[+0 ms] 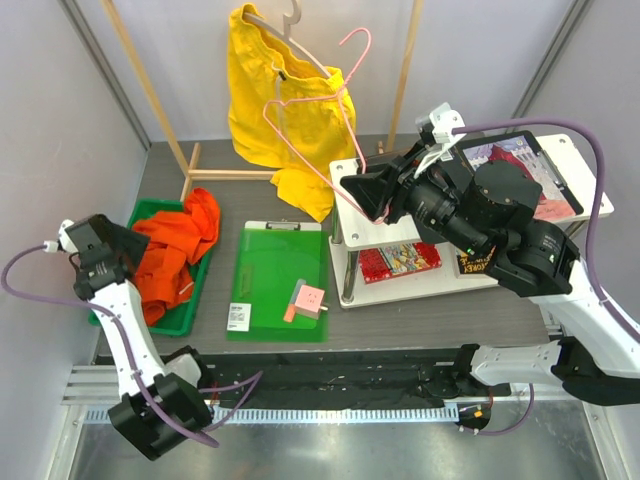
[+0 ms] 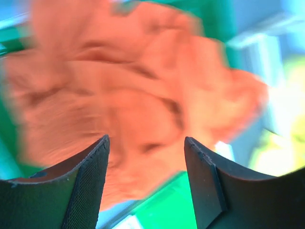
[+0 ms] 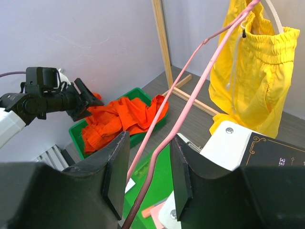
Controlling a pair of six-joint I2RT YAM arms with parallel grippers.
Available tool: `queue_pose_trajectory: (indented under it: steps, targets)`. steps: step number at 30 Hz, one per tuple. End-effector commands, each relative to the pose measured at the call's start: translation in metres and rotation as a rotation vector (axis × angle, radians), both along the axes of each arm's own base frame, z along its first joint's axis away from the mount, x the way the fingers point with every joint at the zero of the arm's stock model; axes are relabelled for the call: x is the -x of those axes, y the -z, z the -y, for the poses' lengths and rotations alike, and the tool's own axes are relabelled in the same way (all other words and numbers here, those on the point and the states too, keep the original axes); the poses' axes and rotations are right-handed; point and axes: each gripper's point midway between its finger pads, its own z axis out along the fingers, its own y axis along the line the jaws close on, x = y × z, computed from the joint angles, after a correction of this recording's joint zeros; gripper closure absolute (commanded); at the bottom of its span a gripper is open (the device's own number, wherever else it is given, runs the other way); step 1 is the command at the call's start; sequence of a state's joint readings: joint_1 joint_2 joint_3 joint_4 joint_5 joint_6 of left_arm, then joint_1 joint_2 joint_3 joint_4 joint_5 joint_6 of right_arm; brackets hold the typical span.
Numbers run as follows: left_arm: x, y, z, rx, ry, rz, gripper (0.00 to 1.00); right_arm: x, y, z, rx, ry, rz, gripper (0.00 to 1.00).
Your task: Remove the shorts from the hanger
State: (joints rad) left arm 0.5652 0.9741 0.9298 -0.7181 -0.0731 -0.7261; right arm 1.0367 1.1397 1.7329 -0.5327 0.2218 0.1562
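Note:
The yellow shorts [image 1: 270, 100] [image 3: 257, 62] hang on a pale hanger [image 1: 290, 20] at the back. An empty pink hanger [image 1: 310, 130] [image 3: 190, 100] stands tilted in the air in front of them. My right gripper [image 1: 360, 195] [image 3: 150, 140] holds its lower end, and the wire runs up between the jaws. The orange-red shorts [image 1: 175, 250] [image 2: 128, 90] [image 3: 124, 117] lie crumpled in a green bin [image 1: 150, 215]. My left gripper [image 1: 135, 250] [image 2: 145, 140] hovers open just above them at the bin's left side, with nothing between its fingers.
A green clipboard [image 1: 275, 280] with a pink block [image 1: 308, 298] lies mid-table. A white two-tier shelf [image 1: 370, 235] carrying a framed picture [image 1: 520, 165] stands at the right, under my right arm. A wooden rack frame [image 1: 150, 90] rises at the back.

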Motion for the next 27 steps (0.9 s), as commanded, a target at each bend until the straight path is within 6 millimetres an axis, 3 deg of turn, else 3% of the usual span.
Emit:
queue_pose_trajectory:
  steps: [1, 2, 6, 7, 9, 10, 12, 14, 17, 20, 22, 27]
  targets:
    - [-0.061, -0.059, 0.049, 0.062, 0.346, 0.379, 0.37, 0.001, -0.021, -0.001, -0.065, -0.009, 0.039, 0.99]
    - [-0.073, -0.073, 0.054, 0.061, 0.394, 0.446, 0.41, 0.001, -0.021, -0.002, -0.066, -0.011, 0.038, 0.99]
    - [-0.104, -0.066, 0.068, 0.152, 0.478, 0.473, 0.58, 0.001, -0.022, -0.005, -0.071, -0.02, 0.036, 0.99]
    - [-0.113, -0.052, 0.074, 0.246, 0.485, 0.461, 0.6, 0.002, -0.025, -0.005, -0.079, -0.024, 0.038, 0.99]
    - [-0.125, -0.041, 0.079, 0.313, 0.508, 0.462, 0.71, 0.002, -0.026, -0.005, -0.082, -0.027, 0.038, 0.99]
    - [-0.132, -0.019, 0.074, 0.356, 0.482, 0.414, 0.75, 0.003, -0.028, -0.005, -0.085, -0.028, 0.04, 0.99]
    - [-0.137, 0.003, 0.067, 0.368, 0.454, 0.367, 0.8, 0.003, -0.03, -0.005, -0.089, -0.029, 0.041, 0.99]
    - [-0.133, 0.044, 0.055, 0.377, 0.385, 0.236, 0.85, 0.004, -0.031, -0.005, -0.094, -0.035, 0.042, 0.99]
    - [-0.094, 0.108, 0.043, 0.4, 0.23, -0.046, 0.9, 0.004, -0.031, -0.002, -0.094, -0.029, 0.042, 0.99]
    - [-0.062, 0.134, 0.029, 0.375, 0.109, -0.148, 0.96, 0.004, -0.03, -0.003, -0.089, -0.029, 0.04, 0.99]
    - [-0.05, 0.139, 0.023, 0.373, 0.069, -0.152, 0.96, 0.005, -0.029, -0.001, -0.085, -0.026, 0.038, 0.99]
    - [-0.052, 0.109, 0.026, 0.344, 0.114, -0.09, 0.88, 0.005, -0.027, 0.0, -0.082, -0.022, 0.039, 0.99]
